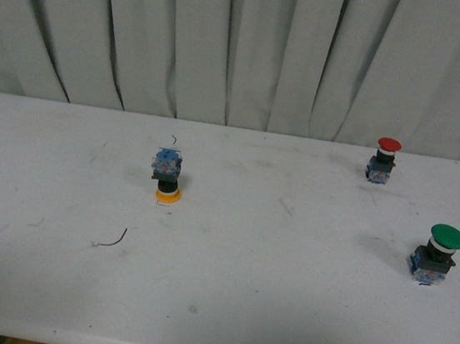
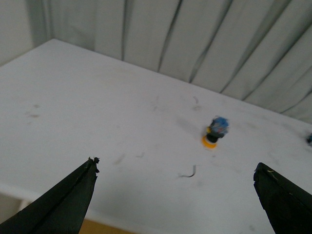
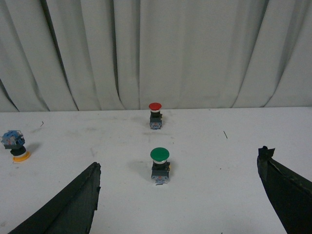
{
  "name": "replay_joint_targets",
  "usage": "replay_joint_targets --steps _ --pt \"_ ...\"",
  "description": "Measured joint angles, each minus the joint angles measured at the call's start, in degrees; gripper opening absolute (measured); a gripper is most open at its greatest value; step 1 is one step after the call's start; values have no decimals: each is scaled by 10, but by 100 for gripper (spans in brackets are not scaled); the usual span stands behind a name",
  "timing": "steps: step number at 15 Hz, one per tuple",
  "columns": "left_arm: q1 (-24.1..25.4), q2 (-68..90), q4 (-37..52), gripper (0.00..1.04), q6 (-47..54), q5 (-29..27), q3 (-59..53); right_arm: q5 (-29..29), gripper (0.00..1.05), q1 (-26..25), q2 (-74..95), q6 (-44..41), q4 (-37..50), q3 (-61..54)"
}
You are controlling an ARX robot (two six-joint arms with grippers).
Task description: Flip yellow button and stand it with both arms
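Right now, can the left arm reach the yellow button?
Probably yes. The left gripper is open and faces the yellow button, which sits cap-down ahead of it. Only bare table and a thin curled scrap lie between.

You'll see the yellow button (image 1: 169, 179) has a yellow-orange cap, a black collar and a mottled blue-grey base. The red-capped button (image 1: 384, 161) shows red over black over blue. The green-capped button (image 1: 438, 254) has a dark green cap, a white ring and a black-and-blue base. Your table (image 1: 280, 312) is white with faint grey smudges, and the curtain (image 1: 253, 49) is pale grey with darker fold lines. The left gripper (image 2: 176, 163) and right gripper (image 3: 180, 157) are plain black.
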Motion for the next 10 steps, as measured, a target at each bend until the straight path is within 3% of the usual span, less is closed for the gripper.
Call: replay_joint_targets --steps 2,4,7,10 --pt "-37 246 203 98 -33 14 61 0 98 0 0 0 0 0" --pt "-68 463 311 98 -62 26 176 0 98 0 0 0 0 0" --pt "-118 729 253 98 -19 15 384 0 98 0 0 0 0 0" --pt "-145 868 177 98 52 -12 555 0 98 0 0 0 0 0"
